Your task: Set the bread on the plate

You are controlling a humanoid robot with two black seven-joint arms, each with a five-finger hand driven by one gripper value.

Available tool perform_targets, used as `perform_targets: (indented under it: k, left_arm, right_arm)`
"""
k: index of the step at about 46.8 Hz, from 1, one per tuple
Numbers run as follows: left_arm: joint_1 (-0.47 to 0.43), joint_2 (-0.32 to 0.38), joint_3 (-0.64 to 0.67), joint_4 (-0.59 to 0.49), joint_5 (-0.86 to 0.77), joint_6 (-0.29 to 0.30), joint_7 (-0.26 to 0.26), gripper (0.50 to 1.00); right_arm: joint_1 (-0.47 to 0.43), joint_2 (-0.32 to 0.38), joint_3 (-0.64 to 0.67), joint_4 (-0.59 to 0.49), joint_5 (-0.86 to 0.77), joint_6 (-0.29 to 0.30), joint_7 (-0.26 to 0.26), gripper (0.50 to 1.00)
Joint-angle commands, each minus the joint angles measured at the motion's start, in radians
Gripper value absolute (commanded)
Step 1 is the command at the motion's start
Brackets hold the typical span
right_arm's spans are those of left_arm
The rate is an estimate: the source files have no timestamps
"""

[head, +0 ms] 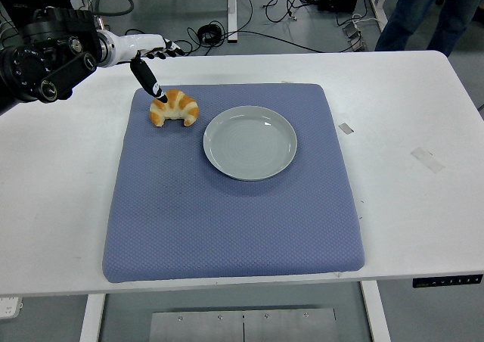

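My left hand [148,60] hovers spread over the bench [60,168]; one fingertip meets the bread [174,107] just below; the plate [249,142] lies beyond it.

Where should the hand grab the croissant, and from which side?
Probably across the thick middle of the croissant, from above: it lies flat on the blue mat, tips toward the near edge. The left hand is already at its far-left side.
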Motion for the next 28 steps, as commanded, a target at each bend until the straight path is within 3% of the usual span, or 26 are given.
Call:
perform_targets:
  k: [1, 13, 20, 28]
  left_arm:
    - [-0.014, 0.005, 0.033, -0.015, 0.023, -0.001, 0.001, 0.975]
    - [0.008, 0.011, 0.063, -0.016, 0.027, 0.014, 0.001, 0.975]
    - [0.046, 0.003, 0.060, -0.016, 0.024, 0.071, 0.001, 0.975]
    - [0.051, 0.000, 0.059, -0.016, 0.023, 0.080, 0.001, 0.975]
  right_arm:
    - [0.000, 0.000, 0.000, 0.000, 0.000, 0.000, 0.000, 1.000]
    - [0.000, 0.000, 0.000, 0.000, 0.000, 0.000, 0.000, 1.000]
    - [0.000, 0.000, 0.000, 0.000, 0.000, 0.000, 0.000, 1.000]
    - [0.000, 0.000, 0.000, 0.000, 0.000, 0.000, 0.000, 1.000]
